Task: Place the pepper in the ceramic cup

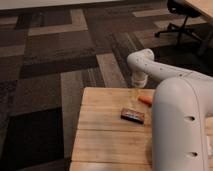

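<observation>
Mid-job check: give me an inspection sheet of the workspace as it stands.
Surface: wooden table with a slatted top.
Job's things: pepper lies on the table near its far edge; ceramic cup not seen, possibly hidden behind the arm.
Clutter: dark bar lies flat, near the pepper but apart from it.
Grippers: gripper hangs over the table's far edge, close beside the pepper.
Cables: nothing seen.
Surroundings: patterned carpet; office chair in the background.

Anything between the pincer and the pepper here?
Nothing visible. The pincer hangs over the table's far edge, close beside the pepper. The dark bar lies nearer the camera, off that line. No cup shows; the arm covers the table's right side.
</observation>
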Tool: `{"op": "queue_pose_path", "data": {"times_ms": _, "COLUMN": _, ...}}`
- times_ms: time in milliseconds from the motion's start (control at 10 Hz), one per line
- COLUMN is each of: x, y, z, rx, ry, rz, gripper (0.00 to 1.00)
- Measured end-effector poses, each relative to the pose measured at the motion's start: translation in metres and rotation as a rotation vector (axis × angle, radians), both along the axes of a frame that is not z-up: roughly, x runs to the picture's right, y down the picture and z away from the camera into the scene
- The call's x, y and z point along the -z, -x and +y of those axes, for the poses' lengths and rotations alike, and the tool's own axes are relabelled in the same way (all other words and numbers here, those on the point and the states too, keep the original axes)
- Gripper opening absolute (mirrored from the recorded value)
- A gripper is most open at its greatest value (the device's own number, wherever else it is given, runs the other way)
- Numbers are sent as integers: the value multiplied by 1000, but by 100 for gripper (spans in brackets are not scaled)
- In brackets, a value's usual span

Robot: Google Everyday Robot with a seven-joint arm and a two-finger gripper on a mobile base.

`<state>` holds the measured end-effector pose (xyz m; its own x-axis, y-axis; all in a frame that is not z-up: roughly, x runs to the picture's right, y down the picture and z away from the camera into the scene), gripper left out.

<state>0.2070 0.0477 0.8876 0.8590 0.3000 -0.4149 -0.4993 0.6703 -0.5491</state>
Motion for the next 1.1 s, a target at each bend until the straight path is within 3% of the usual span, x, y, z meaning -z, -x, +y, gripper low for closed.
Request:
{"op": "queue_pose_path", "data": {"times_ms": 700, "x": -10, "y": -13, "z": 13, "rx": -13, "ry": 23, "rz": -1, "gripper": 80}}
{"op": "queue_pose_path", "data": {"times_ms": 800, "x": -12, "y": -14, "z": 14, "rx": -16, "ry": 24, "rz": 0, "gripper": 71}}
{"op": "queue_pose_path", "data": {"times_ms": 1000, "x": -13, "y": -15, "z": 14, "rx": -14, "ry": 23, "rz": 2, "gripper": 40}}
{"op": "queue_pose_path", "data": {"times_ms": 1100, "x": -13, "y": -15, "z": 14, "rx": -14, "ry": 24, "rz": 3, "gripper": 31}}
